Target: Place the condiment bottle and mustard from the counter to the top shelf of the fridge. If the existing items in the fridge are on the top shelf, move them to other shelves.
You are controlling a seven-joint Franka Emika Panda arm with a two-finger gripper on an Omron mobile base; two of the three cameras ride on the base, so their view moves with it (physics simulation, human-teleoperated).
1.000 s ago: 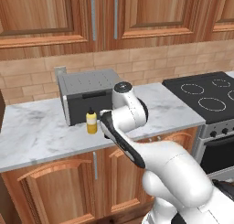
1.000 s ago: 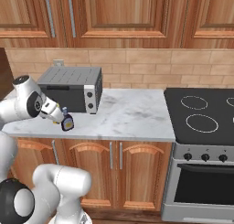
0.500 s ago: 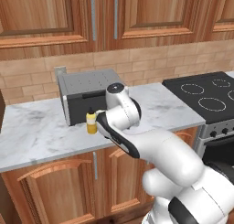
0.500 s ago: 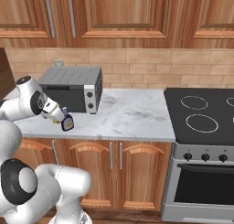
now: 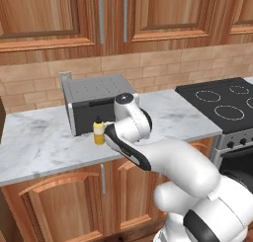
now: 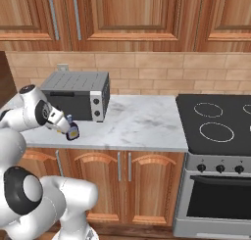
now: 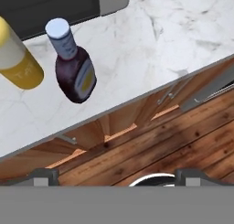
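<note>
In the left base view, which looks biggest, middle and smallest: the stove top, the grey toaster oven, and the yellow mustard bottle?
1. Stove top: looks largest, though its right side runs off the picture.
2. Toaster oven: a bit smaller. It looks close to the stove top in size, so this order is unsure.
3. Mustard: clearly smallest, partly behind the arm.

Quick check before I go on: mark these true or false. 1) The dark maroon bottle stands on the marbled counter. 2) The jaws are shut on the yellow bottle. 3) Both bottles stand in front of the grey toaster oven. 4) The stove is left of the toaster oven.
1) True: the dark maroon bottle stands on the marbled counter.
2) False: the gripper is open; the yellow squeeze bottle stands free.
3) True: the grey toaster oven is behind them.
4) False: the black stove is right of it.
</note>
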